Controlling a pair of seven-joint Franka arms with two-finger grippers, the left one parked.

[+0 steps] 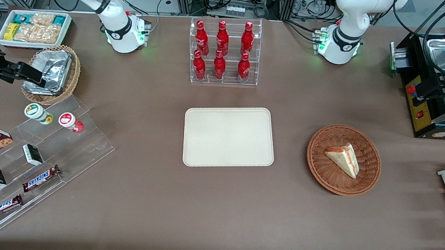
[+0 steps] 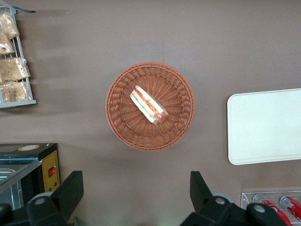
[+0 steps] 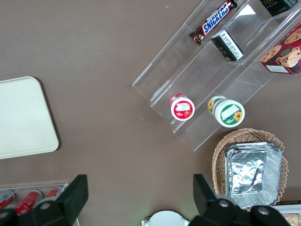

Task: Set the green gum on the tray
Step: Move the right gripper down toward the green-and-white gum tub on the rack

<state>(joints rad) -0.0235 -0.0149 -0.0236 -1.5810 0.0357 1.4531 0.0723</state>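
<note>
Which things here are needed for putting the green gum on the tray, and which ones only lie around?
Needed:
- green gum, on the clear stepped stand
- tray, nothing on it
- gripper, open, high above the table near the stand

Only lying around:
- red-lidded bottle, beside the green gum
- chocolate bars
- red drink bottles
- basket with sandwich

Bright, even overhead light fills the room. The brown table (image 1: 215, 205) carries only soft, faint shadows. Glare flashes off the foil containers (image 1: 50, 70) at the front view's left, and the clear acrylic steps (image 3: 207, 89) catch white reflections. Everything stays sharp.
</note>
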